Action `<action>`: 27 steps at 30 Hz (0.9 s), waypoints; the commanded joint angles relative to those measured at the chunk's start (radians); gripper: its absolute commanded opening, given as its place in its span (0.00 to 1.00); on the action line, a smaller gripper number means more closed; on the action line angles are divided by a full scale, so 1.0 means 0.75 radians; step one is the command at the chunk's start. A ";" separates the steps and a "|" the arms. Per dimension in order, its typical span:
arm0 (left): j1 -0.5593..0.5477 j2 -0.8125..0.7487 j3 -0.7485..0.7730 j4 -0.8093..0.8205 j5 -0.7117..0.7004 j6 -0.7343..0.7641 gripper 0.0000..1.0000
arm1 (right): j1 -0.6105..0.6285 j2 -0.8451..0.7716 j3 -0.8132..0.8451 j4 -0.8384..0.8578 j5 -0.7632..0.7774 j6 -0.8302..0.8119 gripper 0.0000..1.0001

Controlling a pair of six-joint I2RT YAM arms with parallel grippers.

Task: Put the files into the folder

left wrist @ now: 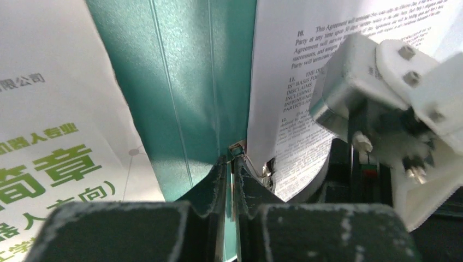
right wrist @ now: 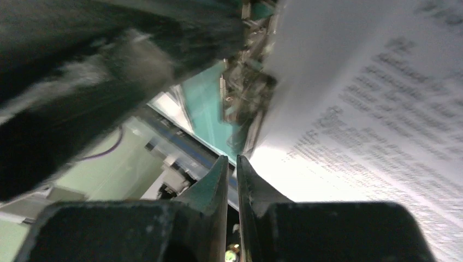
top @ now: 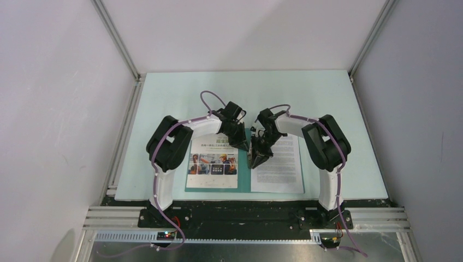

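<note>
The teal folder [top: 244, 183] lies open near the table's front edge. The brochure file [top: 214, 161] rests on its left half and the text file [top: 281, 169] on its right half. In the left wrist view my left gripper [left wrist: 235, 158] stands over the spine of the folder [left wrist: 180, 82], its tips pinched on the small metal clip [left wrist: 236, 148]. The text file [left wrist: 284, 65] curls up beside the clip. My right gripper [right wrist: 232, 159] hangs just above the spine, jaws nearly together with nothing between them and the text file [right wrist: 371, 109] to its right. Both grippers [top: 241, 145] [top: 255, 162] meet over the fold.
The pale green table mat [top: 180, 98] stretches behind and beside the folder. Metal frame posts [top: 117, 41] rise at the back corners and a black rail [top: 245, 210] runs along the near edge. The right arm's white wrist [left wrist: 382, 98] crowds the left wrist view.
</note>
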 commanded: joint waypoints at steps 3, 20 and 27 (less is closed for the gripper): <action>0.017 0.014 -0.011 -0.001 -0.041 -0.013 0.10 | -0.004 0.072 -0.026 -0.036 0.151 -0.045 0.13; 0.036 0.018 -0.010 -0.002 -0.032 -0.006 0.09 | -0.096 -0.126 -0.004 -0.070 -0.076 -0.114 0.23; 0.037 0.019 -0.008 -0.001 -0.034 -0.017 0.09 | -0.137 -0.121 0.006 0.039 -0.258 -0.005 0.33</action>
